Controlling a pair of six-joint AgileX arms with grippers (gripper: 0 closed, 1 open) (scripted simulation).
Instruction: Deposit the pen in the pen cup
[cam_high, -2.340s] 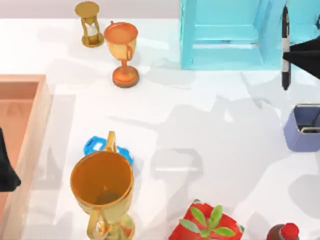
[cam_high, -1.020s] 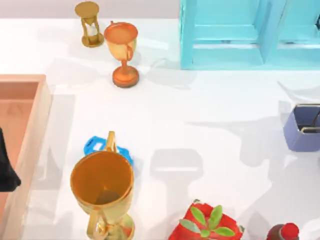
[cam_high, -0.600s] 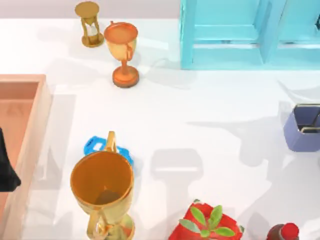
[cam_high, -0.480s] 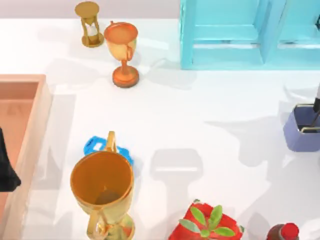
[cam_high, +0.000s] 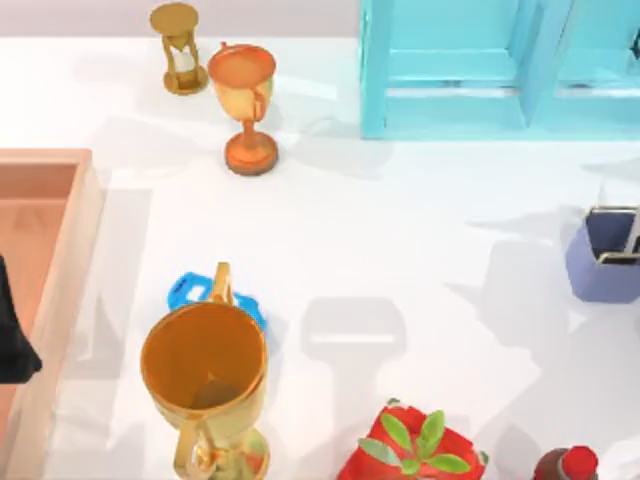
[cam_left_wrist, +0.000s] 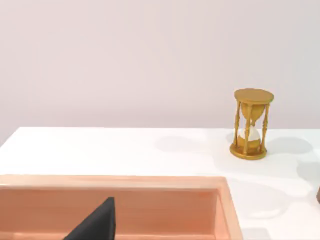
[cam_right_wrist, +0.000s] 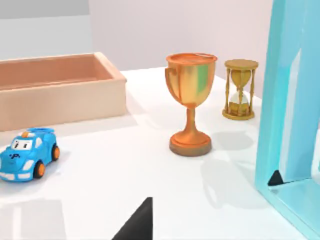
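The periwinkle pen cup (cam_high: 603, 257) stands at the table's right edge, cut off by the top view's border. A thin dark line (cam_high: 634, 233) rises inside it at that border; I cannot tell whether it is the pen or a divider. Otherwise the pen is out of sight. My left gripper (cam_high: 12, 345) is parked at the far left over the wooden tray (cam_high: 62, 262), and a black tip of it (cam_left_wrist: 97, 226) shows in the left wrist view. In the right wrist view a black tip of my right gripper (cam_right_wrist: 138, 223) hangs above the white table with no pen by it.
A large gold trophy (cam_high: 205, 375) stands front left, with a blue toy car (cam_high: 190, 291) behind it. A smaller trophy (cam_high: 245, 105) and an hourglass (cam_high: 178, 47) stand at the back. A turquoise shelf (cam_high: 455, 70) is back right. A red plant pot (cam_high: 415, 450) and a red-capped bottle (cam_high: 570, 466) are at the front.
The right gripper and the pen it held at the back right have left the top view. Half a second ago the pen stood over the cup's right side; now it is gone from there.
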